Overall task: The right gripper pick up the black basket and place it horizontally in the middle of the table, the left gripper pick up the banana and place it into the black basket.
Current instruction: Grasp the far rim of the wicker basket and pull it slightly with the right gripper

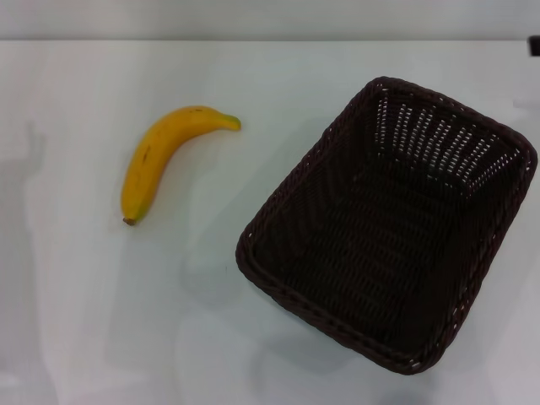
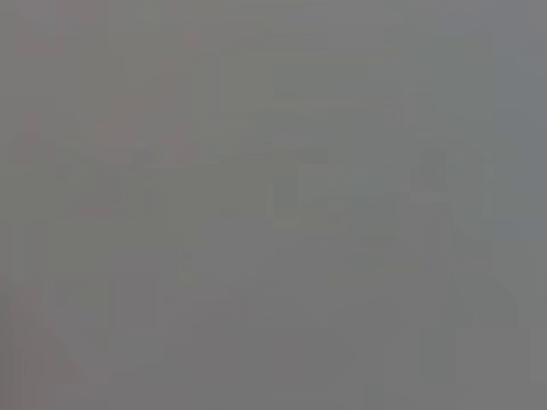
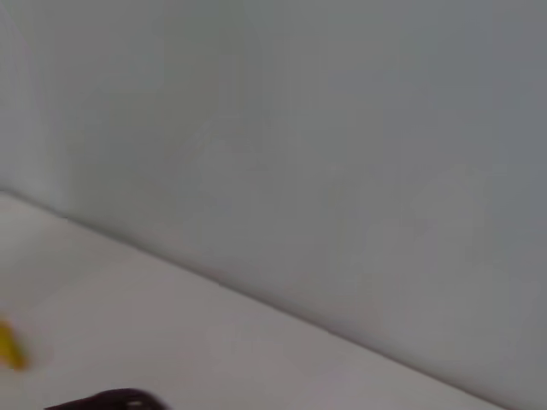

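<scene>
The banana (image 1: pixel 160 160) lies on the white table (image 1: pixel 101 321) at the left, stem end toward the back right. The black basket (image 1: pixel 388 228) stands upright on the right half of the table, empty and turned at a slant. A small dark piece at the far right edge of the head view looks like part of my right gripper (image 1: pixel 535 45), well apart from the basket. The right wrist view shows a sliver of the banana (image 3: pixel 8 346) and a bit of the basket's rim (image 3: pixel 111 400). My left gripper is out of view; its wrist view shows only plain grey.
A grey wall (image 1: pixel 270 17) runs along the table's far edge. Bare white table lies between the banana and the basket and along the front.
</scene>
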`<state>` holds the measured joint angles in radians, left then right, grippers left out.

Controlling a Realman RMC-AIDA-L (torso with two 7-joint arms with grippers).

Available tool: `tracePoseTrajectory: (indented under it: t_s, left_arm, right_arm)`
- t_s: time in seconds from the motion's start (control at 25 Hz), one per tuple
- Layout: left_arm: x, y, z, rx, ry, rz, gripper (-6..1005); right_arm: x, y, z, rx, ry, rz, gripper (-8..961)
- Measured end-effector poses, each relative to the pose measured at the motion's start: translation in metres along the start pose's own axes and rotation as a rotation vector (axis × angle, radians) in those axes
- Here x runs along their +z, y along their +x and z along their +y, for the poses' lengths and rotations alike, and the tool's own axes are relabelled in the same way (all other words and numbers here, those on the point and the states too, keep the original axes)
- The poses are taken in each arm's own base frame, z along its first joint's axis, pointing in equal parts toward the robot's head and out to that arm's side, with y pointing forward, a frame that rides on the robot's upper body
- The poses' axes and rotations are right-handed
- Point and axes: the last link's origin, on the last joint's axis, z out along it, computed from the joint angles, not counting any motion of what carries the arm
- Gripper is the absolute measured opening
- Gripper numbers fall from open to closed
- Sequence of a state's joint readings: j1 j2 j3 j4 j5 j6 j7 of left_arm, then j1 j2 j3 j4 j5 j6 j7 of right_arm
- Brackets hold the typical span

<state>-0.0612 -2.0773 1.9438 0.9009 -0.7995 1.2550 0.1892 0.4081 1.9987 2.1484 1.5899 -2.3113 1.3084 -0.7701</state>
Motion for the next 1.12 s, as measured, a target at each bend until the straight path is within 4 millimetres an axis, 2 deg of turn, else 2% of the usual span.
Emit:
tracePoseTrajectory:
  t_s: [0.2,0.44,1.12]
  left_arm:
    - [-0.001,-0.001,0.001,0.010,-0.015,-0.001,850]
    - [-0.002,-0.002,0.002,0.013,-0.023,-0.005,848]
    - [-0.009,-0.006,0.003,0.016,-0.036,-0.031,843]
  right_arm:
    - [0.014,-0.002,0.020,-0.036,-0.078,0.021,771]
    - [0.027,-0.001,0.033,-0.060,-0.129,0.051,771]
    - [0.073,0.006,0.050,-0.106,-0.213,0.105,770]
